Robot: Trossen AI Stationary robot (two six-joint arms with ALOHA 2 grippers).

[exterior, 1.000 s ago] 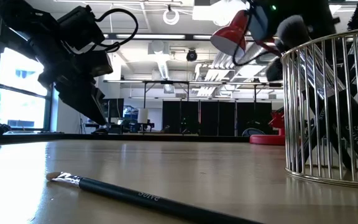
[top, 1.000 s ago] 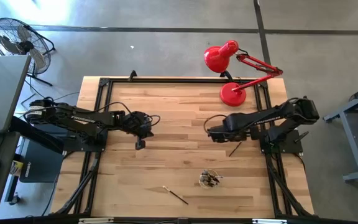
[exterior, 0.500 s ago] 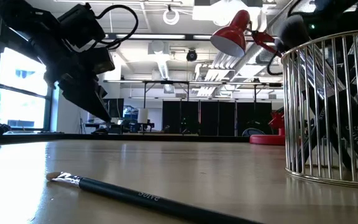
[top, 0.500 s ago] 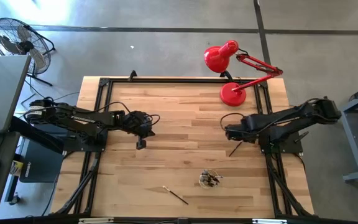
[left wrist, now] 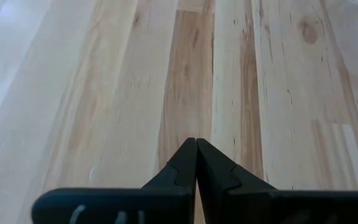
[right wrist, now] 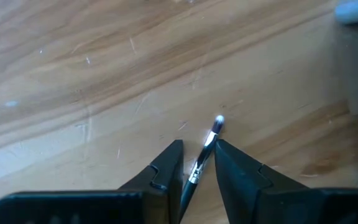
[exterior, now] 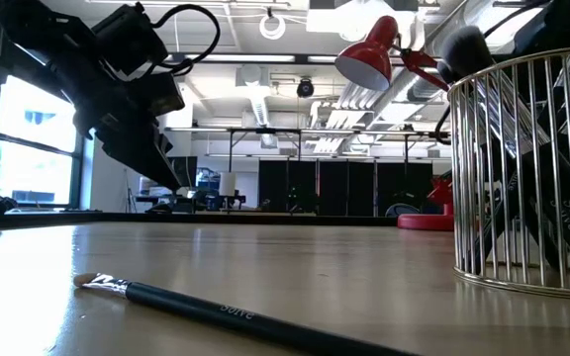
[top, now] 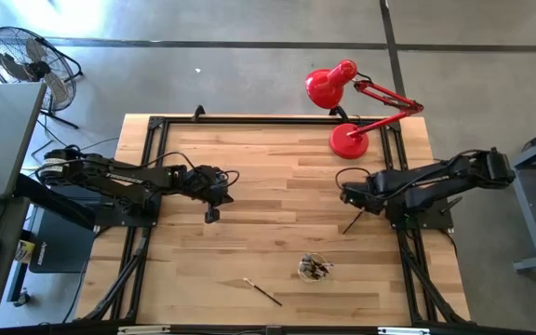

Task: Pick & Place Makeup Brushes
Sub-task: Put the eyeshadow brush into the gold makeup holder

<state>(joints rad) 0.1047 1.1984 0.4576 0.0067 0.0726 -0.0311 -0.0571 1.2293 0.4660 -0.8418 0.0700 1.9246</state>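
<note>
The right gripper [right wrist: 196, 158], fingers apart, straddles a brush [right wrist: 205, 149] lying on the table [top: 268, 167] at four o'clock, seemingly without gripping. The left gripper [left wrist: 196, 144] hangs shut at nine o'clock.

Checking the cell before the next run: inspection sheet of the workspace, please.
Surface: wooden table, plank top, black frame rails along its edges.
Job's things: wire cup holding makeup brushes; one loose brush lying near the front edge; another brush lying on the wood between the right gripper's fingers.
Clutter: red desk lamp on the far right corner.
Grippers: left gripper shut, empty, above bare wood; right gripper open, straddling the brush.
Cables: black cable loops on both arms.
Surroundings: floor fan and a grey desk at the left; no person seen.
</note>
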